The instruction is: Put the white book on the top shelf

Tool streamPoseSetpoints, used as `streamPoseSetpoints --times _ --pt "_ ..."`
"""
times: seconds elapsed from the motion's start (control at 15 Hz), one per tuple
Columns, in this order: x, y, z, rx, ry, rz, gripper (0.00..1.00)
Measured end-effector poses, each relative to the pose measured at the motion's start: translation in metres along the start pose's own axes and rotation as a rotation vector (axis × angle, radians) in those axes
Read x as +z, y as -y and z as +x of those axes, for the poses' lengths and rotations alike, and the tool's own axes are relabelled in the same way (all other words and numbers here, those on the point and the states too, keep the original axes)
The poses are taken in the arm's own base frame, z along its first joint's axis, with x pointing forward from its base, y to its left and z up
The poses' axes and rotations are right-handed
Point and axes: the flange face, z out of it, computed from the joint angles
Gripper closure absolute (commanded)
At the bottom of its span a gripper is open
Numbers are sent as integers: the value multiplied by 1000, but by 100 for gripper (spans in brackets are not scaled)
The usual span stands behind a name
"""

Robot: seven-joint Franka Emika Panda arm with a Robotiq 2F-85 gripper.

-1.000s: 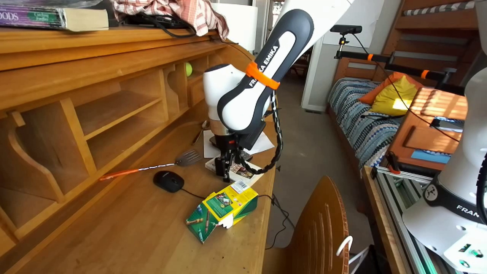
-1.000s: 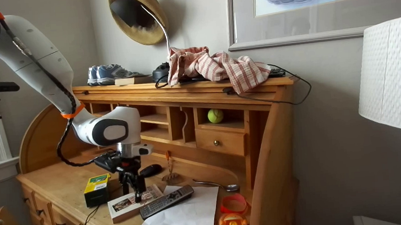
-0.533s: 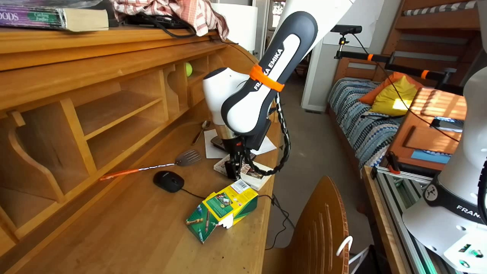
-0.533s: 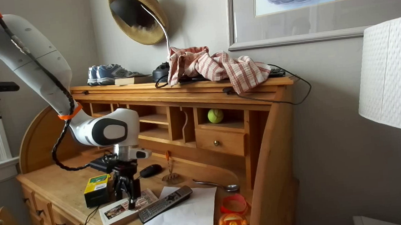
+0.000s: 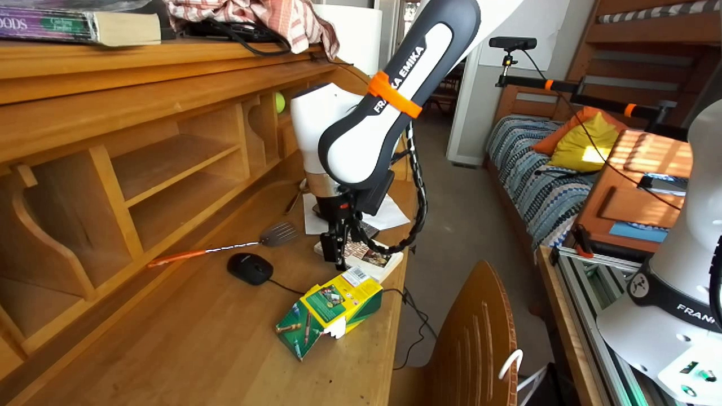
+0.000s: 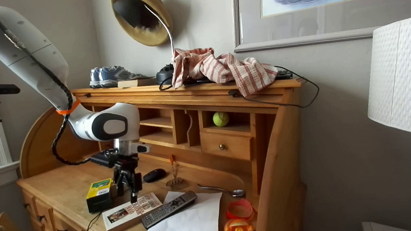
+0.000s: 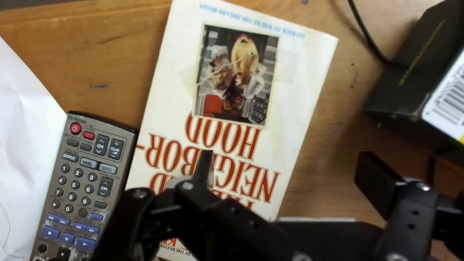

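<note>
White book (image 7: pixel 232 123) lies flat on the desk (image 6: pixel 60 182), remote (image 7: pixel 81 181) just beside it, box (image 6: pixel 99 195) near its other side. The gripper (image 7: pixel 285 159) hangs over the book, jaws wide apart; the top shelf (image 5: pixel 84 59) is well above the book.

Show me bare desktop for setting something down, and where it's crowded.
Bare: a broad patch bordered by the spatula, mouse and green box; a narrower patch between mouse, spatula and white book. Crowded: around the white book, where the remote, paper sheet and green box lie close and the open tool hangs over its edge.
</note>
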Motion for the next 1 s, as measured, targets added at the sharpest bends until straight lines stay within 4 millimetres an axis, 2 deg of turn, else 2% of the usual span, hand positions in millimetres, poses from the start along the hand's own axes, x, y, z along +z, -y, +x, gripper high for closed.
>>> streamPoseSetpoints --times 0.2,0.33,0.67,1.0 --pt "-2 1 2 -6 -20 32 0" --pt "-10 -2 4 6 -48 53 0" --pt "-31 -37 3 94 -95 29 0" --pt "-31 -37 7 99 -99 31 0"
